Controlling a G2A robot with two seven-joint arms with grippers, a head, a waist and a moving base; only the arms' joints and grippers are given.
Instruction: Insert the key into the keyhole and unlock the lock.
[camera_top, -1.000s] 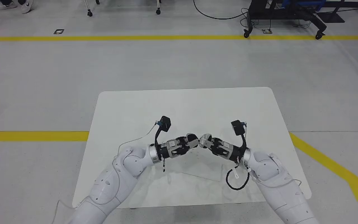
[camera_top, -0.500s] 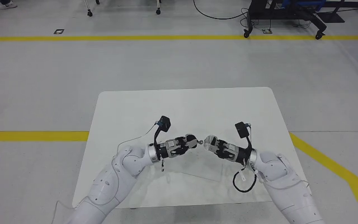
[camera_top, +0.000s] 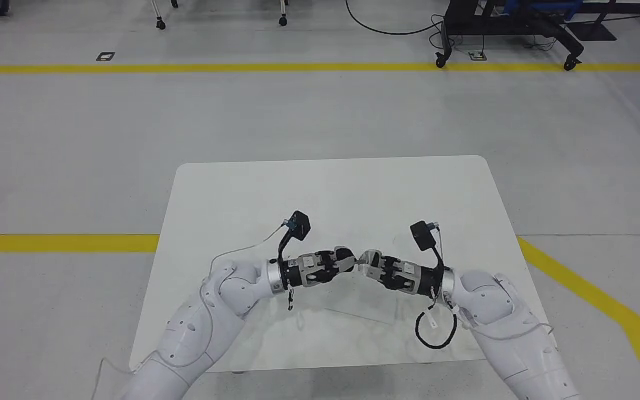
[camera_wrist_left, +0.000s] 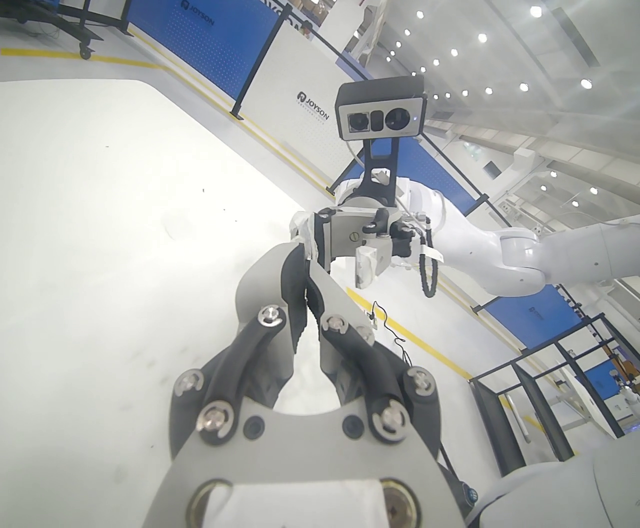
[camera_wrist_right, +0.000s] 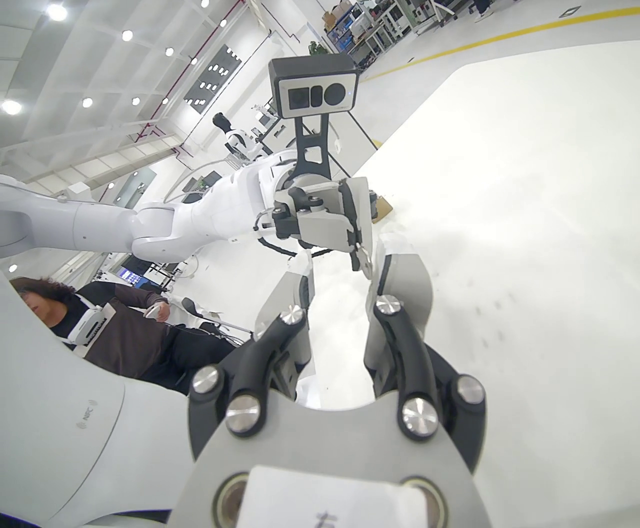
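Both arms meet tip to tip over the middle of the white table. My left gripper has its fingers pressed together. In the right wrist view a small metal key sticks out of the left gripper. My right gripper faces it at the key, its fingers apart with the key's end between their tips. From the left wrist it shows as the right gripper. A small brown object lies on the table behind the left gripper; I cannot tell whether it is the lock.
The table's far half and both sides are bare white surface. A black cable loop hangs from the right forearm near the table's front edge. Yellow floor lines run past the table on both sides.
The right gripper drew back from the left gripper half a second ago and has now closed the gap again. Both grippers sit slightly nearer the table's front than before.
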